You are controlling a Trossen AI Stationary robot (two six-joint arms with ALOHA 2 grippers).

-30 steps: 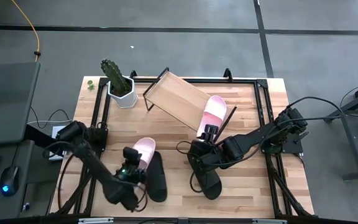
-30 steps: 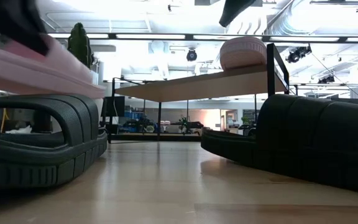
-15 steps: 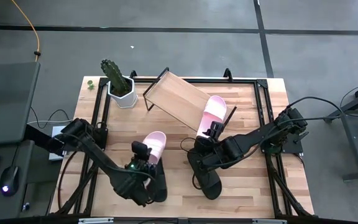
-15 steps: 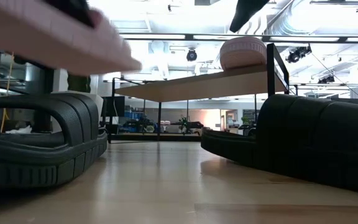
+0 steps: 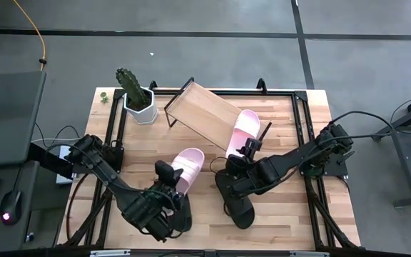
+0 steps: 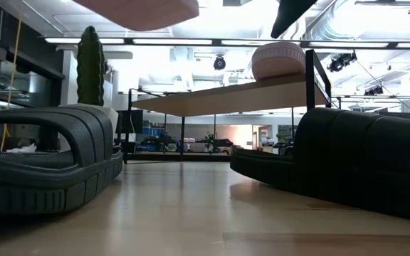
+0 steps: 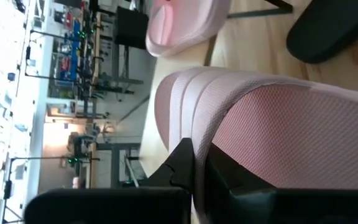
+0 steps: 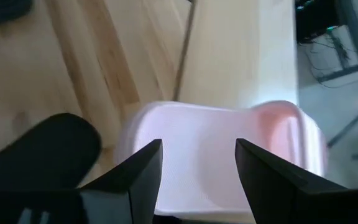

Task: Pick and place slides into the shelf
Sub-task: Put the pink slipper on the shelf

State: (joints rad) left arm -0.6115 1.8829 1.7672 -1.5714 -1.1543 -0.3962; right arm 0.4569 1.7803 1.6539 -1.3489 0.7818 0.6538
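Left gripper (image 5: 168,184), lower centre: clamped on pink slide (image 5: 188,165), lifted. Carry level toward shelf (image 5: 204,112), upper centre; seat beside shelved pink slide (image 5: 245,130). Right gripper (image 5: 249,148): spread, empty.

The high camera looked straight down on the whole table (image 5: 284,121). The low one sat at tabletop height, facing level across it into the room — both caught the shelf (image 5: 204,114). Each wrist camera looked forward past its own fingers, very near a pink slide (image 7: 278,137) just beyond them; the left one's lay between its fingers.
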